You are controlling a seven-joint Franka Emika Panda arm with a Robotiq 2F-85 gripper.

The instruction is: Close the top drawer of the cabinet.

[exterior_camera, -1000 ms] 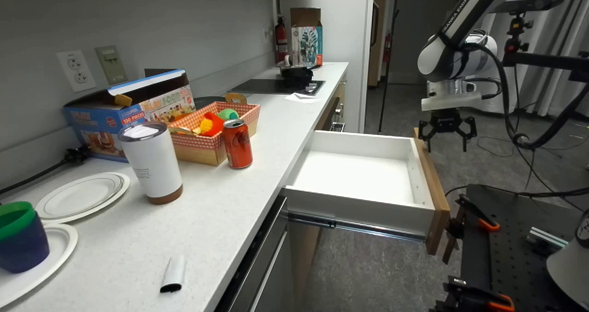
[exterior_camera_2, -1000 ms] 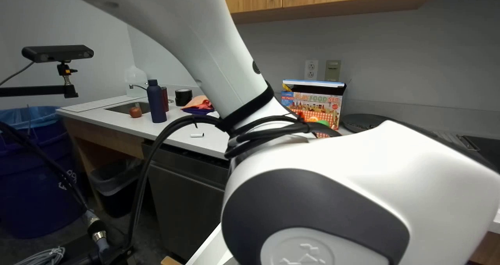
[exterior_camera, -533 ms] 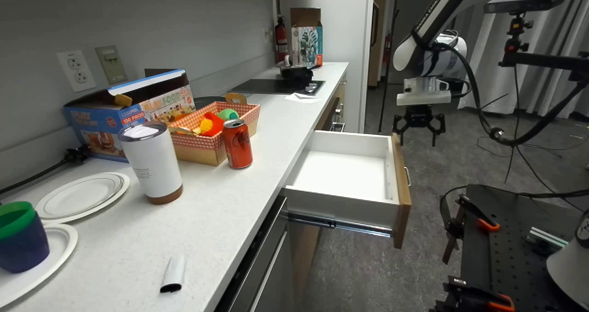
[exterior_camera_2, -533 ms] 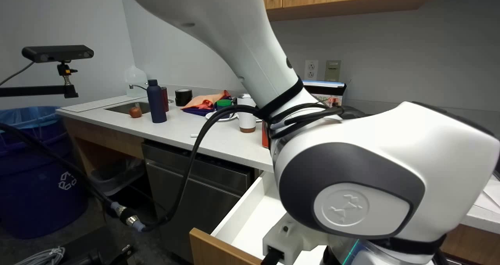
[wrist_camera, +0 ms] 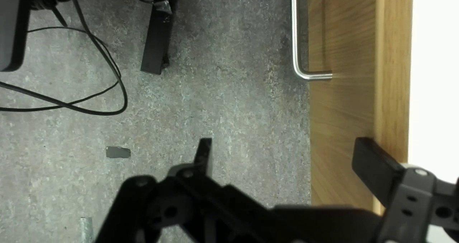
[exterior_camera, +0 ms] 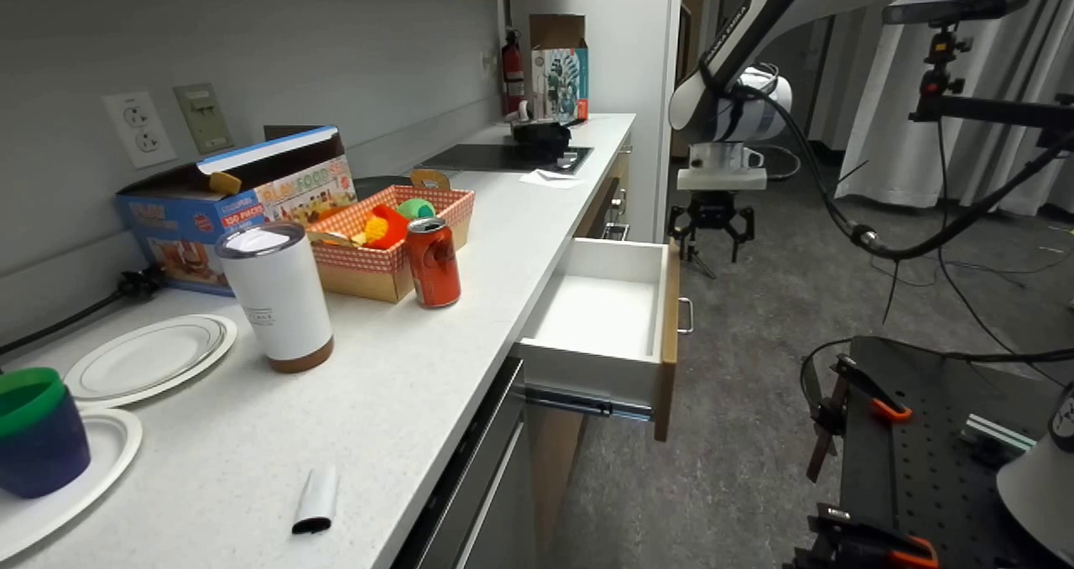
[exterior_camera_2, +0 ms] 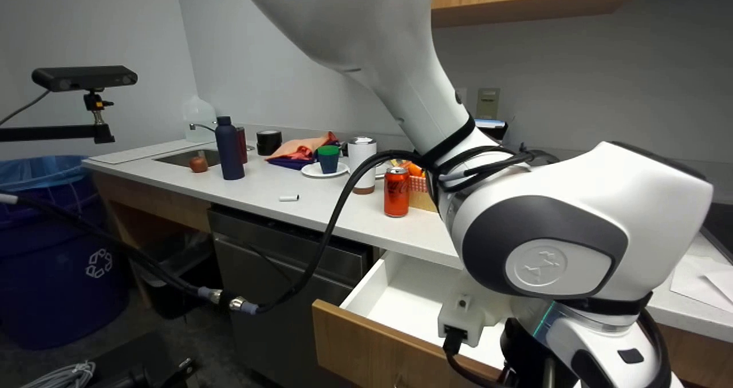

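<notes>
The top drawer point(exterior_camera: 669, 342) is partly pulled out of the cabinet point(exterior_camera: 394, 376), with its white inside showing nothing in it. Its tan front and the cabinet also show in an exterior view point(exterior_camera_2: 372, 345), partly behind my arm. My gripper point(exterior_camera: 709, 250) is open and empty at the far end of the drawer front. In the wrist view my gripper point(wrist_camera: 285, 144) has one finger over the top edge of the front panel point(wrist_camera: 340, 110) and the other over the floor. Whether that finger touches the panel is hard to tell. The metal handle point(wrist_camera: 295, 38) is apart from the fingers.
On the countertop stand a red can point(exterior_camera: 433, 263), a white tumbler point(exterior_camera: 281, 300), a checkered basket point(exterior_camera: 369, 258) and plates point(exterior_camera: 151, 355). A black bench point(exterior_camera: 940, 435) with clamps stands opposite the drawer. A loose cable point(exterior_camera: 923, 242) hangs from my arm.
The drawer has slid a good way in toward the cabinet. My arm and gripper have moved with its front toward the counter, and the gripper has stayed open.
</notes>
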